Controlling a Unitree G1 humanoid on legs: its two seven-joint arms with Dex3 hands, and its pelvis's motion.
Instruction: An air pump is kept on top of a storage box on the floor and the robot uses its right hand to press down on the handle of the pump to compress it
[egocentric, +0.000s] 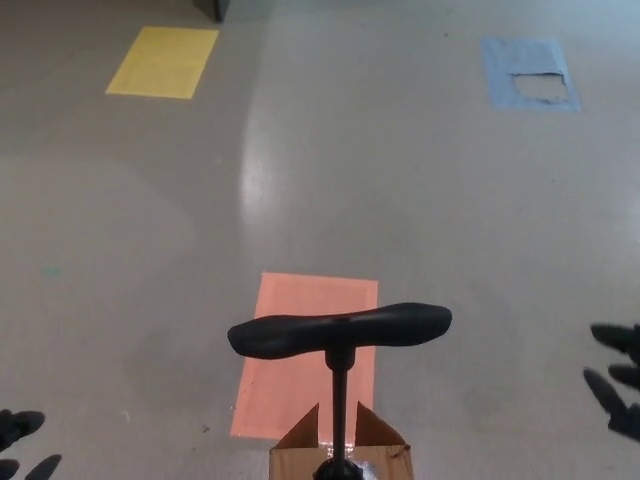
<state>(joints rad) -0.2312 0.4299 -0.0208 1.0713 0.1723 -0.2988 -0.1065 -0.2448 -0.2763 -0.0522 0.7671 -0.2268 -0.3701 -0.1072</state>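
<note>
The air pump stands upright at the bottom centre, its black T-shaped handle (340, 330) raised on a thin black rod (340, 410). The rod drops into a brown cardboard box (340, 455) whose open flaps show at the lower edge. My right hand (615, 378) is at the far right edge, well to the right of the handle, its black fingers spread and holding nothing. Only the fingertips of my left hand (22, 440) show in the bottom left corner, apart and empty.
Grey floor all around. An orange rectangle (310, 340) is marked on the floor behind the box, a yellow one (163, 62) at the far left, a torn blue one (528, 72) at the far right. A dark object's base (213, 8) shows at the top edge.
</note>
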